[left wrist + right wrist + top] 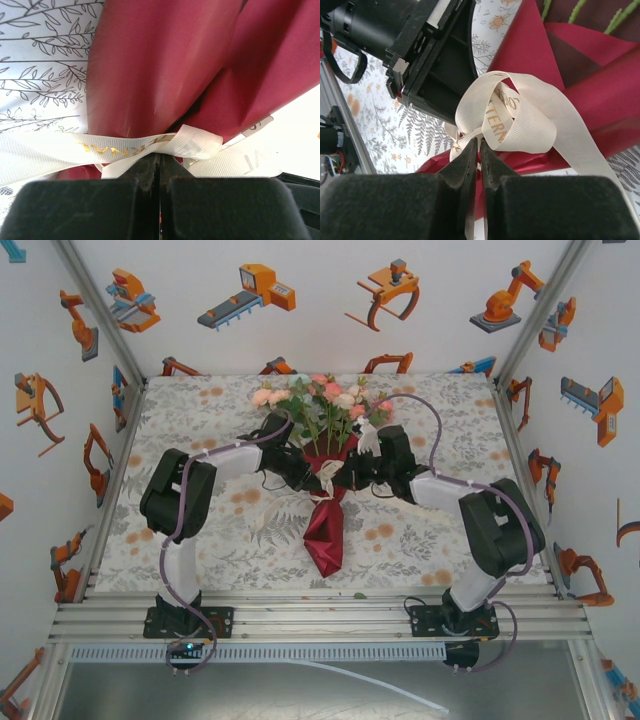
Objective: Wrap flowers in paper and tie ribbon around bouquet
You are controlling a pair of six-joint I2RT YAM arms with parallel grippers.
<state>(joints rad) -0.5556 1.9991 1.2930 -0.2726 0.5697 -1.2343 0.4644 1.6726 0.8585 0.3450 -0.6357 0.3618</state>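
Judging from how things lie, the bouquet (pixel 326 465) rests in the middle of the counter (pixel 200 410). The flowers (pixel 325 400) point to the far side and the tip of the dark red paper (pixel 324 535) points to the near edge. The cream ribbon (pixel 530 115) goes around the narrow neck of the cone, with one open loop standing up. The left pincer (pixel 160 162) is clenched, its tips pressed together just under the ribbon band, so it seems to grasp the ribbon. The right pincer (pixel 479 147) is slightly open, with the foot of the loop between its tips. Several things can go wrong from here. The satin looks smooth, so a strong pull may draw it out of the pads and the loop will open. If one side pulls harder than the other, the loop may run through and the knot will be lost. A pull along the cone may push the band toward the thin tip, where it sits loose, or may drag the whole bouquet over the counter and crease the paper. The two pincers also work very near each other, so they may knock together. As for writing, gold capitals on the loop read "ETERN" in the right wrist view. In the left wrist view the gold letters stand upside down and seem to end in "NAL". The other letters on the ribbon I cannot read.
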